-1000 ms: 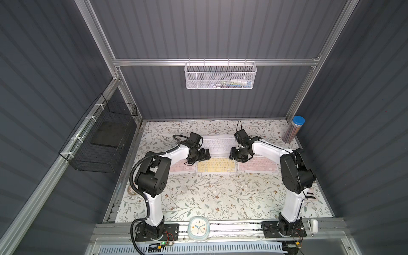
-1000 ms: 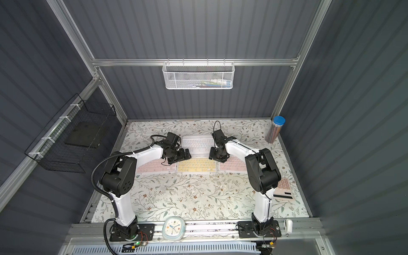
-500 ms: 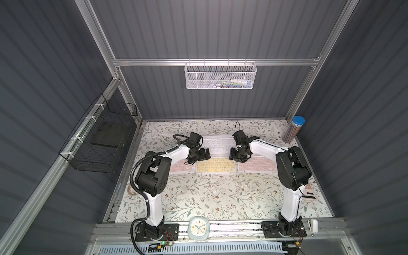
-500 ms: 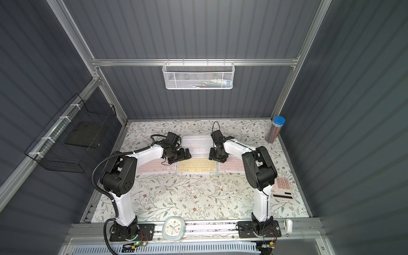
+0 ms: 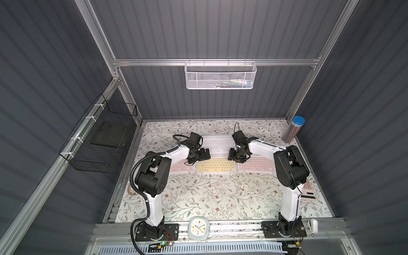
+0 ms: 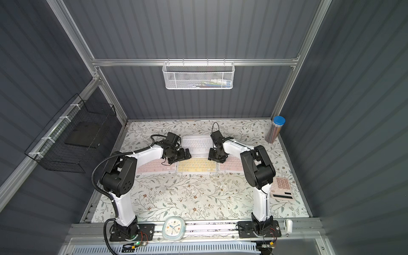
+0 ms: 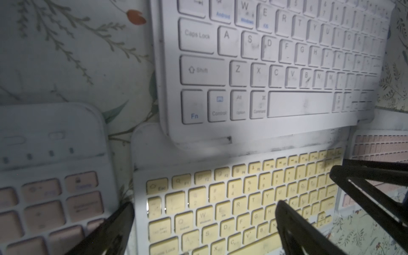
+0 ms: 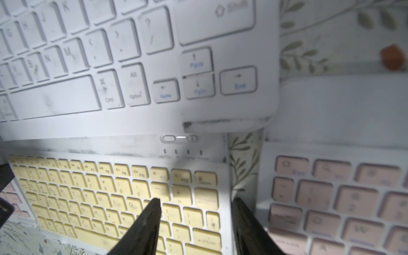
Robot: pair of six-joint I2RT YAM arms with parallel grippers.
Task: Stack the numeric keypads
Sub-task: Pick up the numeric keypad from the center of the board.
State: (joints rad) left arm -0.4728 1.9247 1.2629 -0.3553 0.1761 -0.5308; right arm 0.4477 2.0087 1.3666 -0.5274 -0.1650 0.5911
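A white-keyed keypad [image 5: 217, 144] lies at the back middle, its near edge overlapping the far edge of a yellow-keyed keypad [image 5: 217, 166]. Pink-keyed keypads lie to the left [image 5: 184, 166] and the right [image 5: 258, 164] of the yellow one. My left gripper [image 5: 206, 154] hangs open over the yellow keypad's [image 7: 231, 198] left end, jaws wide apart, nothing between them [image 7: 203, 220]. My right gripper [image 5: 235, 157] is open too. It straddles the yellow keypad's [image 8: 110, 187] right edge [image 8: 196, 212], beside the right pink keypad [image 8: 331, 198]. The white keypad [image 8: 132, 55] fills the far side of that view.
A pink calculator [image 6: 282, 187] lies by the right arm's base side. A pencil tube with a blue lid [image 5: 293, 130] stands at the back right corner. A clock [image 5: 198, 227] sits on the front rail. A white mesh basket [image 5: 220, 76] and a black wire basket [image 5: 99, 141] hang on the walls.
The right arm has shifted slightly to the left, bringing its gripper closer to the yellow keypad's right end. The left arm has not moved.
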